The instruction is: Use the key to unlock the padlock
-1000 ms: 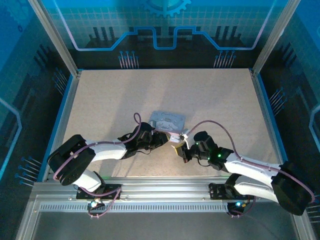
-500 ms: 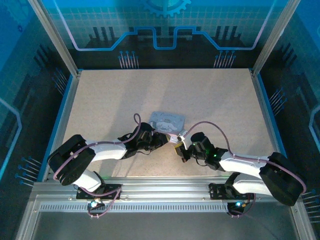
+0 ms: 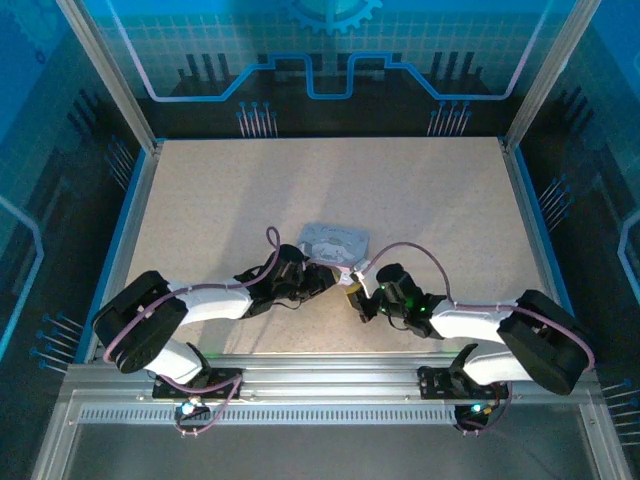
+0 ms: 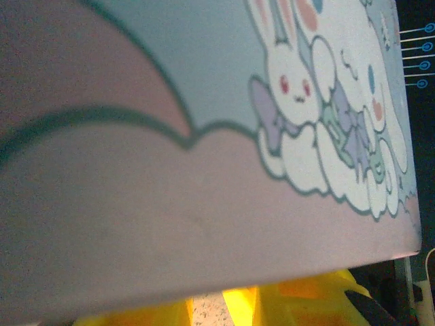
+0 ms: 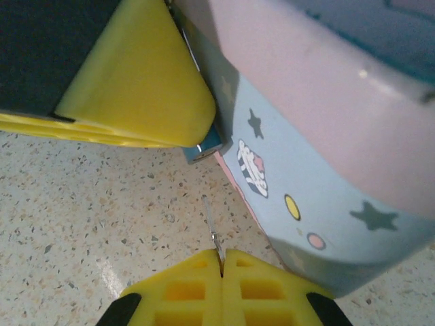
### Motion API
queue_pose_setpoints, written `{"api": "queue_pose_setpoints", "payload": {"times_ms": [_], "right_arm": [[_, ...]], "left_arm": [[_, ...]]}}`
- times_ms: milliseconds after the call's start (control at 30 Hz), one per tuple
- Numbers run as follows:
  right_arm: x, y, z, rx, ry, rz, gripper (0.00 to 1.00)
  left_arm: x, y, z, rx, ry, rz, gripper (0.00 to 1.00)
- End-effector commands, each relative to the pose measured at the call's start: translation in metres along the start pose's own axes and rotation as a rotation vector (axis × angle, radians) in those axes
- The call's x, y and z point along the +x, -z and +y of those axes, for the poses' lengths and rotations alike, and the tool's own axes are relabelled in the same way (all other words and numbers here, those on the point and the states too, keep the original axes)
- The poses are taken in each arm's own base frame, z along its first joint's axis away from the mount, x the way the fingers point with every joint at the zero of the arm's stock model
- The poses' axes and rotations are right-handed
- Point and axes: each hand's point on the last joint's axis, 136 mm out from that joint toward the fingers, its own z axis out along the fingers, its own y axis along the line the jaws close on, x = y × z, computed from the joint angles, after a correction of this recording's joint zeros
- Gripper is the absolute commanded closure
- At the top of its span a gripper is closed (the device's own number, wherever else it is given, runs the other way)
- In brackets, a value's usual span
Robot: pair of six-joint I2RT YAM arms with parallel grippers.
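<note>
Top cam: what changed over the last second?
The right arm pulled its elbow in leftward, easing the right gripper slightly closer to the tin. Its fingers stay shut on the key. Nothing was taken or let go. The left gripper and the tin stayed put.

tin: pastel cartoon-print tin box (image 3: 335, 243) is sitting on speckled table (image 3: 220, 200), near its middle
key: thin metal key (image 5: 212, 224) is jutting from right gripper (image 5: 221, 257), just beside tin
</note>
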Motion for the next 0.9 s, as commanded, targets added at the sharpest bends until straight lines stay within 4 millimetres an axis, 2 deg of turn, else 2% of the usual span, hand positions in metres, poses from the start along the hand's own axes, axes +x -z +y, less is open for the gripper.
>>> {"api": "queue_pose_setpoints", "payload": {"times_ms": [0, 367, 867], "right_arm": [[-0.0283, -0.0021, -0.0003, -0.005, 0.021, -0.081, 0.97], [-0.037, -0.0019, -0.0052, -0.031, 0.015, -0.102, 0.97], [-0.0366, -0.002, -0.001, -0.063, 0.022, -0.112, 0.97]], "left_arm": [[-0.0029, 0.0063, -0.026, 0.067, -0.007, 0.004, 0.79], [-0.0031, 0.0071, -0.0244, 0.062, -0.003, 0.003, 0.79], [-0.0031, 0.0078, -0.0256, 0.064, 0.006, 0.006, 0.78]]}}
